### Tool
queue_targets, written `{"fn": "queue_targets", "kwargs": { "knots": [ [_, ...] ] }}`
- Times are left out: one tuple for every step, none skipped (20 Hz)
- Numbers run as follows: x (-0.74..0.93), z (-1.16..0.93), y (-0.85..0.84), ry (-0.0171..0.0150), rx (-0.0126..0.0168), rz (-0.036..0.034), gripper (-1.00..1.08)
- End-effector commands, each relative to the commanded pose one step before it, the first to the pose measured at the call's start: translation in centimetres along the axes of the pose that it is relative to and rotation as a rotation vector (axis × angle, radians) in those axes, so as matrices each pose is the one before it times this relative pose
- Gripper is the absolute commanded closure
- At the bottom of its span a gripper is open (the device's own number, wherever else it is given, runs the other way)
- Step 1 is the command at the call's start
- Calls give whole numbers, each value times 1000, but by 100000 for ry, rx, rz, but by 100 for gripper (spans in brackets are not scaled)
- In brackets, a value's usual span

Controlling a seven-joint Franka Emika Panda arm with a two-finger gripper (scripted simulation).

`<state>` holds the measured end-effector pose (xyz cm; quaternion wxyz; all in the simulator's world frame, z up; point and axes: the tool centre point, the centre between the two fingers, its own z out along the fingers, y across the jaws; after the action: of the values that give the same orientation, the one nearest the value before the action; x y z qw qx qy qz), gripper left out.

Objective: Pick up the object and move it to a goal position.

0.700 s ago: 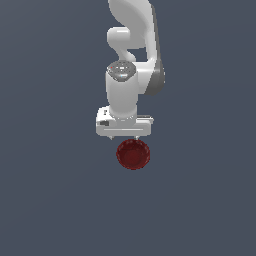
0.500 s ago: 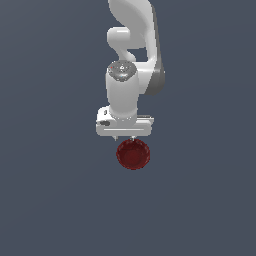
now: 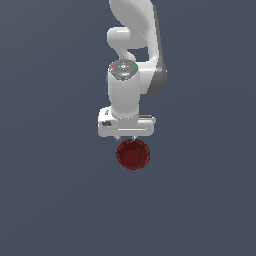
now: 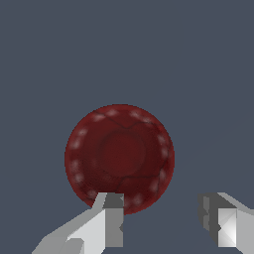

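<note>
Since the earlier frame the arm point(image 3: 131, 75) has barely shifted, and the bowl point(image 3: 133, 154) lies where it did, on the gray surface point(image 3: 50, 200) at 6 o'clock from the gripper point(image 3: 126, 137). In the wrist view the fingers point(image 4: 111, 218) are spread apart, one overlapping the bowl's rim, gripping nothing. Bare surface surrounds the bowl on every side.
</note>
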<state>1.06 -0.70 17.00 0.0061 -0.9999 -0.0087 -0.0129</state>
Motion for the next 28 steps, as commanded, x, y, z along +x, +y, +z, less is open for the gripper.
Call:
{"fn": "queue_targets", "kwargs": {
  "knots": [
    [59, 131, 13, -271, 337, -830, -20],
    [37, 80, 11, -174, 209, -546, -20],
    [45, 93, 8, -197, 250, -638, -20],
    [52, 105, 8, -218, 293, -728, -20],
    [58, 118, 12, -242, 334, -818, -20],
    [64, 131, 13, -266, 378, -911, -20],
    [70, 144, 16, -285, 424, -1000, -20],
    [77, 157, 17, -305, 476, -1096, -20],
    [83, 171, 21, -323, 530, -1193, -20],
    [90, 184, 24, -337, 587, -1289, -20],
    [96, 197, 28, -349, 647, -1387, -20],
    [102, 210, 32, -357, 711, -1485, -20],
    [108, 223, 37, -360, 778, -1582, -20],
    [114, 235, 42, -359, 848, -1679, -20],
    [120, 247, 48, -353, 920, -1776, -20],
    [125, 258, 55, -341, 995, -1871, -20],
    [127, 263, 60, -315, 1047, -1919, -20],
    [125, 260, 64, -279, 1072, -1918, -20],
    [124, 257, 69, -241, 1096, -1916, -20],
    [122, 253, 73, -202, 1118, -1914, -20],
    [120, 249, 78, -162, 1137, -1911, -20],
    [118, 246, 82, -121, 1156, -1909, -20],
    [115, 242, 87, -79, 1174, -1908, -20],
    [113, 237, 91, -36, 1189, -1906, -20],
    [110, 233, 95, 8, 1204, -1905, -20],
    [107, 228, 100, 52, 1216, -1903, -20],
    [105, 223, 105, 98, 1227, -1901, -20],
    [102, 218, 109, 144, 1236, -1900, -20]
  ]
}}
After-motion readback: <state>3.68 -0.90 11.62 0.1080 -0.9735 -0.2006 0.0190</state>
